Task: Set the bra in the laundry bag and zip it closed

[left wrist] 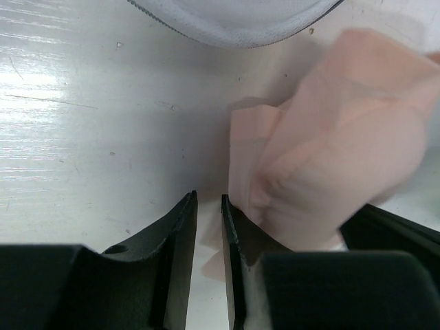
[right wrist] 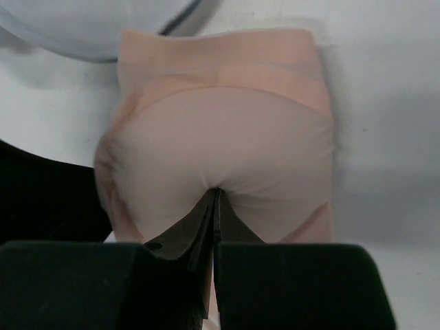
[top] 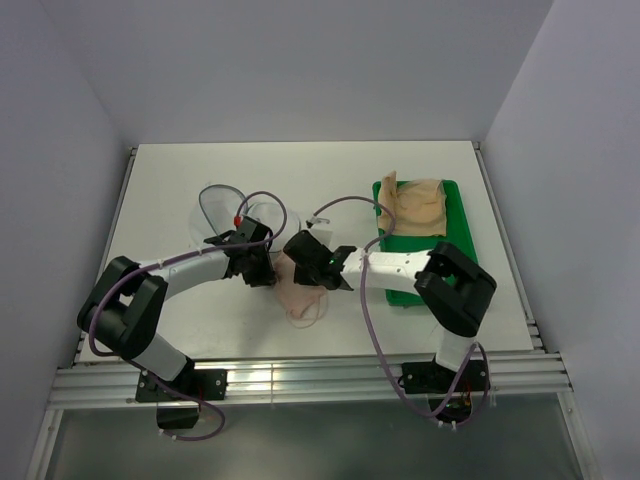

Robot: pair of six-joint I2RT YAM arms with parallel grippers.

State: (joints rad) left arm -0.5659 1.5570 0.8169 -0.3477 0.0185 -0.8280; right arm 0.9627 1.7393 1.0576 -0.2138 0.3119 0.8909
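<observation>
Right claw is pinched shut on one pale pink fabric bra; left claw is seen narrowly parted near one round white mesh laundry bag.

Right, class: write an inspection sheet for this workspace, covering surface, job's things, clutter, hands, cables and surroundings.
Surface: white table, lightly scratched.
Job's things: bra on the table, outside the bag just beyond it.
Clutter: tan garment on a green tray.
Hands: right hand shut on the bra; left hand slightly open beside it.
Cables: purple cables loop along both arms.
Surroundings: plain walls on three sides.
</observation>
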